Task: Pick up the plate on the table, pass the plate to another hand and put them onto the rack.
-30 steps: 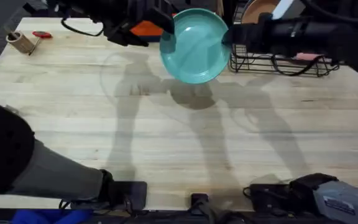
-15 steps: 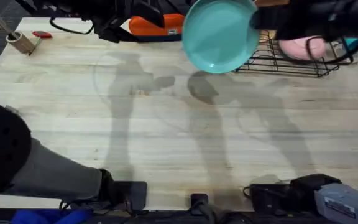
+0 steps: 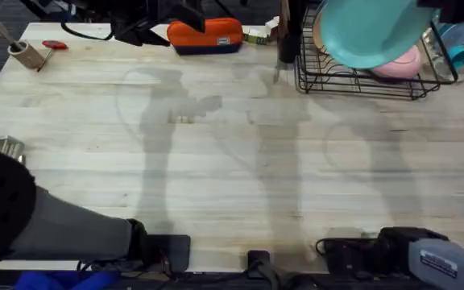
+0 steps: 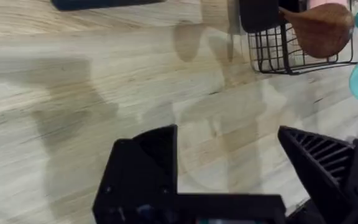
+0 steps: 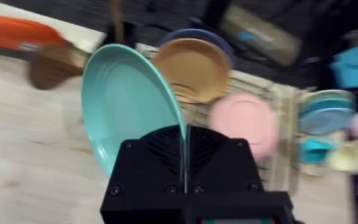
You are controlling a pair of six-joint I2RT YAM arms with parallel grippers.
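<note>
Now the plate (image 3: 370, 32), rim pinched by the right pincer (image 5: 184, 163), overhangs the rack (image 3: 361, 83).

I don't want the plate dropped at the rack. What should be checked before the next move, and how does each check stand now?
1. Right tool shut on the teal plate: ok.
2. Left tool open, away from the plate: ok.
3. Plate over the rack: ok.
4. Pink plate and tan plate already in the rack: ok.
5. Free slot under the plate: cannot tell.
</note>
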